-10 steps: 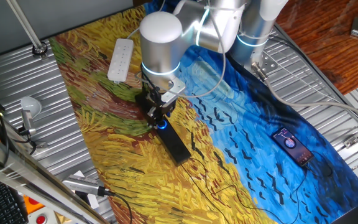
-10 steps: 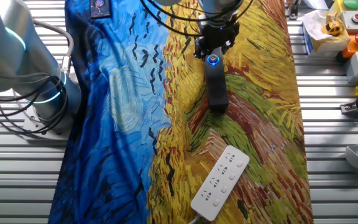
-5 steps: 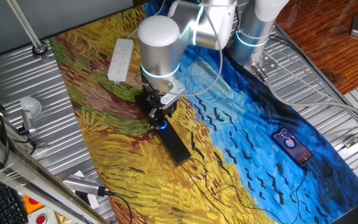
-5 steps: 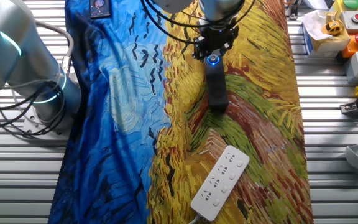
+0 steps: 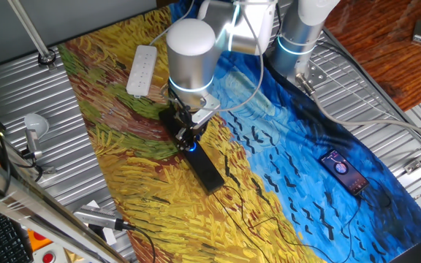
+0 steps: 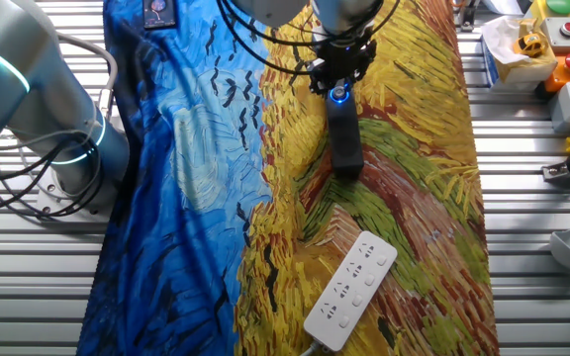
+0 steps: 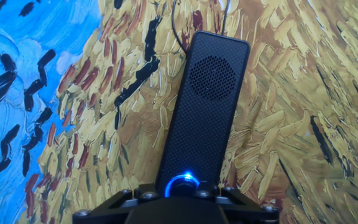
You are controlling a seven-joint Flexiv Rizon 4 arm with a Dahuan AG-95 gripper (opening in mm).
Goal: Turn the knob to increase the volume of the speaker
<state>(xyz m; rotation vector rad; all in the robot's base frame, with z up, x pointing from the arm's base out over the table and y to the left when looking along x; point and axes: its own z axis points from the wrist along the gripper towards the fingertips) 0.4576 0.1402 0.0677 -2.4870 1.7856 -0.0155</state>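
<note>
Covering the middle of the table is a painted cloth [image 5: 123, 161], yellow wheat strokes on one half, blue with black bird marks on the other. Arm [image 5: 191, 44] reaches over from the blue side and hangs above the yellow half. The speaker [image 7: 207, 112] lies flat on the yellow part near the colour boundary: a long, slim black bar with a fine mesh face and a round grille patch near its far end, a thin dark cord running off that end. It shows in the fixed views at [image 5: 205, 169] and [image 6: 343, 133]. The knob [image 7: 182, 185], small and round with a glowing blue ring, sits on the bar directly beneath the hand; it is also seen at [image 5: 191, 147] and [image 6: 338, 95]. The gripper [image 6: 339, 83] is down over the knob [image 5: 188, 137]; its own black body hides the fingertips, so I cannot tell whether they are spread or pinching the dial. A white power strip [image 6: 350, 289] lies on the yellow half, well apart from the bar's free end. A small black phone [image 5: 344, 172] with a red-lit screen rests on the blue half, well apart from the speaker.
</note>
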